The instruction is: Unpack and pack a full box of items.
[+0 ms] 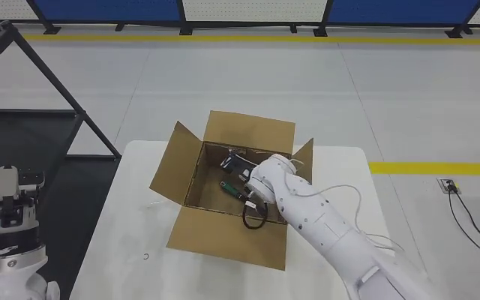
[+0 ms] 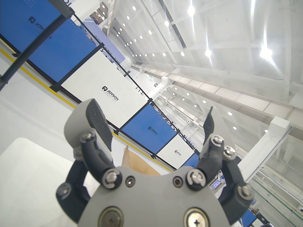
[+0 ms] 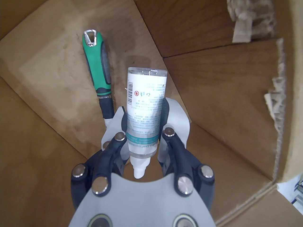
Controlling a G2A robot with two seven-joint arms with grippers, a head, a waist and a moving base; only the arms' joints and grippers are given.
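The right gripper (image 3: 144,107) is down inside the open brown cardboard box (image 1: 225,236), which stands on the white table (image 1: 112,247). Its jaws grip a clear plastic bottle with a white printed label (image 3: 145,88), nozzle toward the wrist. Just beside the bottle, a green-and-grey handled tool (image 3: 97,67) lies on the box floor. The left gripper (image 2: 152,109) points upward, jaws spread wide, holding nothing.

The right arm (image 1: 330,225) is cased in glossy white. The left hand (image 2: 151,116) and right hand (image 3: 144,109) are built of grey plates, dark links and silver screws.
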